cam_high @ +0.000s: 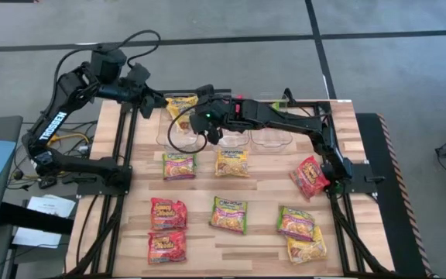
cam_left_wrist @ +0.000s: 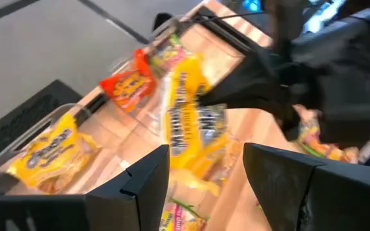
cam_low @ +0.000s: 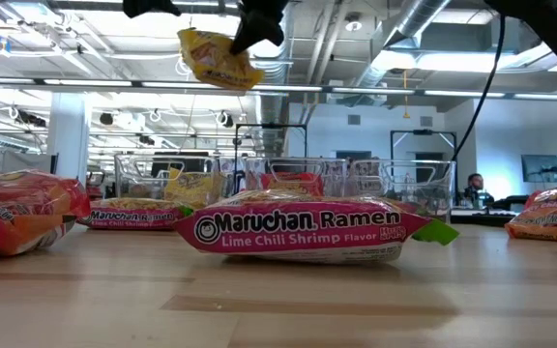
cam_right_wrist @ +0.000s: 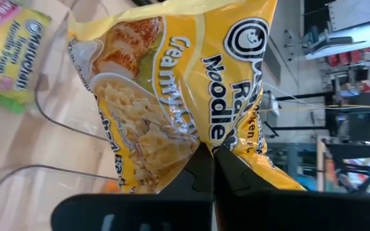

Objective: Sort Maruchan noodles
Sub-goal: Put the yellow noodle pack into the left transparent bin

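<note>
My right gripper reaches over the far row of bins and is shut on a yellow Maruchan packet, which shows high up in the low view and fills the right wrist view. My left gripper moves partly open just left of that packet, facing it. Several more packets lie flat on the table: green-edged ones, red ones and two yellow ones. One bin holds a yellow packet, another a red one. My right gripper pinches the yellow packet between its two fingers at the middle of one edge, where the wrapper creases. The packet is lifted clear, high above the bins, and hangs tilted below the fingers.
Three clear bins stand in a row at the far side. A lime chili shrimp packet lies close to the low camera. Bare wood shows between the packet rows. The table's black frame rails run along both sides.
</note>
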Controlling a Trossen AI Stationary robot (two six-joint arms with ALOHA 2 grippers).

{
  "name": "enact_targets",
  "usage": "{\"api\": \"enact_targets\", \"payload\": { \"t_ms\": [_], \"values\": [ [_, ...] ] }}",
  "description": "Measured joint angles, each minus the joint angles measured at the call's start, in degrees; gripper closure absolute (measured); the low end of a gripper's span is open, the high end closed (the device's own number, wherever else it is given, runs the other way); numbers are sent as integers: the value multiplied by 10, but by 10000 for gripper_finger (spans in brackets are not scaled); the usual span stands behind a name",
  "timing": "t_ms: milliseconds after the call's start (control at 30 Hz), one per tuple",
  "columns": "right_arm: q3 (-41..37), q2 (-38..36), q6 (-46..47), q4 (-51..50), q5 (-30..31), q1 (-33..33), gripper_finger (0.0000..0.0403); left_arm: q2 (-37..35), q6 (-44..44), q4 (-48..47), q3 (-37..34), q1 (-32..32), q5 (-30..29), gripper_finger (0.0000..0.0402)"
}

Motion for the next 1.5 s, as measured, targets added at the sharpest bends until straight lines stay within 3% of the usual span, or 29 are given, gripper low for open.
{"api": "enact_targets", "payload": {
  "t_ms": [267, 500, 733, 1500],
  "values": [
    [0, -1, -19, 24, 15, 6, 395, 20, 10, -13, 0, 69, 85, 214],
    [0, -20, -32, 49, 13, 8, 395, 49, 13, -7, -1, 79, 118, 214],
    [0, -23, -33, 50, 13, -1, 395, 60, 18, 12, 0, 80, 192, 214],
    [0, -23, -40, 70, 21, -2, 395, 66, -13, 1, 0, 76, 209, 214]
  ]
}}
